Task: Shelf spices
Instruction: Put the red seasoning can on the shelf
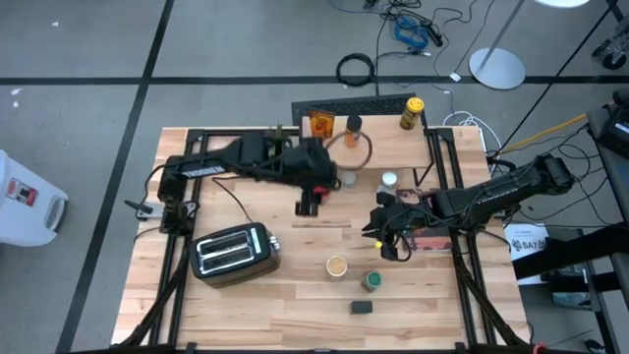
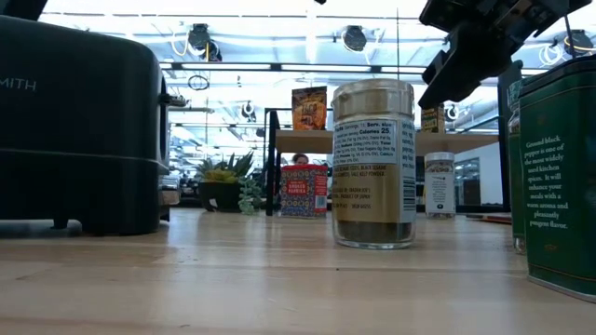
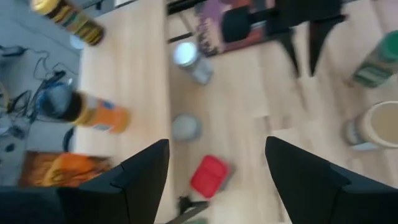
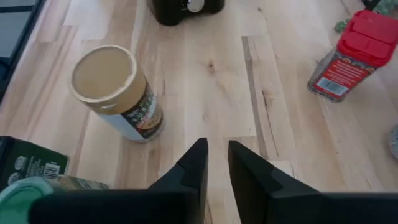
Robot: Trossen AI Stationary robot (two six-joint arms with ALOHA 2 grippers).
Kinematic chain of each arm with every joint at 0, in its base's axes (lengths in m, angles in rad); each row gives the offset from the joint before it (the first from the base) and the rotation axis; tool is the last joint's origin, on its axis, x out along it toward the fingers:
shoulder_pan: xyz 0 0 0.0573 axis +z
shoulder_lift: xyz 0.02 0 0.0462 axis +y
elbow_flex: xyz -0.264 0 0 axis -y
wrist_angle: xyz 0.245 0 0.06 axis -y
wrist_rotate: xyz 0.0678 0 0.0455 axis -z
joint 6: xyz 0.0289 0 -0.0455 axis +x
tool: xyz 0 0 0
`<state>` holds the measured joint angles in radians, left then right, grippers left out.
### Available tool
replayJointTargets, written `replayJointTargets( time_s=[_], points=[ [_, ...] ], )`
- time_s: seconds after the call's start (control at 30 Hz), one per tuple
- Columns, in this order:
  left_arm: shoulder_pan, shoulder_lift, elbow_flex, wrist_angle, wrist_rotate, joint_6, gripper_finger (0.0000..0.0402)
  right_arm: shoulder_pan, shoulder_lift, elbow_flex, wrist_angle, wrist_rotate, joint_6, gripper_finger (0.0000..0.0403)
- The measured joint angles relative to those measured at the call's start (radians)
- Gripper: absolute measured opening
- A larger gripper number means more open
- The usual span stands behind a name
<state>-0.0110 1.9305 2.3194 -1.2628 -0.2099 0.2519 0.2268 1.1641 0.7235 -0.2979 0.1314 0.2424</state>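
Note:
The shelf point(image 1: 378, 147) stands at the table's far side and carries an orange box point(image 1: 319, 123), an orange bottle point(image 1: 352, 126) and a yellow jar point(image 1: 411, 113). My left gripper point(image 3: 217, 180) hangs open, fingers wide apart, above a red-capped jar point(image 3: 210, 175) just in front of the shelf. A grey-lidded jar point(image 3: 185, 126) and a white-capped jar point(image 1: 390, 181) stand nearby. My right gripper point(image 4: 217, 168) hovers over the middle of the table, open by a narrow gap, empty. A tan-lidded jar point(image 4: 112, 93), a green-lidded jar point(image 1: 371, 281) and a dark green tin point(image 1: 362, 307) stand on the near side.
A black toaster point(image 1: 236, 251) sits at the table's near left. A purple box point(image 1: 423, 202) lies by the shelf's right legs, under the right arm. A potted plant point(image 2: 223, 186) and a red box point(image 2: 303, 191) show near the shelf. A green tin point(image 2: 559, 177) stands close to the low camera.

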Motion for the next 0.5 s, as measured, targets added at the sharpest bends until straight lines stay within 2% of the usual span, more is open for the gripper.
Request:
replayJointTargets(
  time_s=[0.2, 0.5],
  points=[
    [-0.073, 0.0, -0.1, 0.104, -0.021, 0.006, 0.0276, 0.007, 0.0, 0.0, 0.011, 0.001, 0.0, 0.0081],
    [-0.068, -0.011, -0.302, 0.168, -0.048, -0.037, 0.0276, 0.007, 0.0, 0.0, 0.064, 0.002, 0.001, 0.0108]
  ],
)
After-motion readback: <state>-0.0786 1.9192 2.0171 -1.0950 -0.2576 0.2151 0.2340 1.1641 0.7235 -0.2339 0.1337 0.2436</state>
